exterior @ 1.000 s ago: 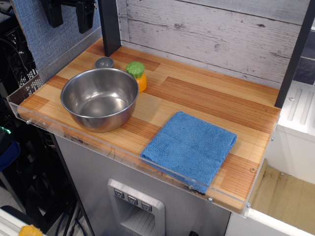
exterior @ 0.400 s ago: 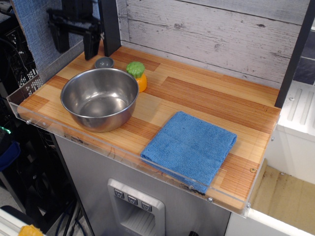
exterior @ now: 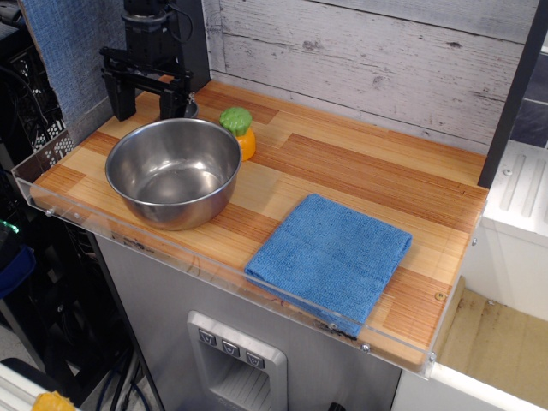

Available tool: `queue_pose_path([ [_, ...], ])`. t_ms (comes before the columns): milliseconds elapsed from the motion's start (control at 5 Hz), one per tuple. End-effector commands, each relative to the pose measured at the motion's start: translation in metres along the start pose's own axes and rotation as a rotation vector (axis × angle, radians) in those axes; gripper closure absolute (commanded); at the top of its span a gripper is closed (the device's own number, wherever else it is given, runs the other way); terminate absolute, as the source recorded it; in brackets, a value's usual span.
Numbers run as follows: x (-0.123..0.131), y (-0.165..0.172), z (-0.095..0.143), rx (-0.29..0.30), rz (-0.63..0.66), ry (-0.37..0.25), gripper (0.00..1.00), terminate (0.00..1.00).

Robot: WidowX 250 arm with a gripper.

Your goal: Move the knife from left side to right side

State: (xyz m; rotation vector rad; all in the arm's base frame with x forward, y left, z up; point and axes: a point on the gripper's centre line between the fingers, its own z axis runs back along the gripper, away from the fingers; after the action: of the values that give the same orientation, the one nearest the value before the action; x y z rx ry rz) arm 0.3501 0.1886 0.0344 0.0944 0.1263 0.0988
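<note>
The knife, a small toy scoop with a round grey bowl, lies at the back left of the wooden counter [exterior: 360, 171]. It is almost wholly hidden behind my gripper; only a dark grey sliver [exterior: 191, 110] shows beside the right finger. Its light-blue handle is not visible. My black gripper [exterior: 147, 103] hangs open over that back left corner, just behind the steel bowl, with its fingers [exterior: 124, 98] pointing down and apart. It holds nothing.
A large steel bowl [exterior: 110, 163] stands at the front left. An orange toy with a green top [exterior: 240, 133] stands right of the gripper. A folded blue cloth [exterior: 330, 257] lies at the front right. A clear acrylic rim [exterior: 197, 265] runs along the edges.
My gripper has come down and to the right from the top left corner. It now stands over the grey scoop and hides it. Nothing else has moved.
</note>
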Motion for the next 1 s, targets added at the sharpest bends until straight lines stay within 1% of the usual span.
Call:
queue_pose_path([
  [0,-0.001,-0.006,-0.005,0.020,-0.018,0.007,0.00,0.00],
  [200,0.000,-0.005,-0.021,0.014,-0.010,0.053,0.00,0.00],
  [400,0.000,-0.005,-0.025,0.011,-0.005,0.057,1.00,0.00],
  [800,-0.006,0.001,-0.005,0.011,0.022,0.022,1.00,0.00],
])
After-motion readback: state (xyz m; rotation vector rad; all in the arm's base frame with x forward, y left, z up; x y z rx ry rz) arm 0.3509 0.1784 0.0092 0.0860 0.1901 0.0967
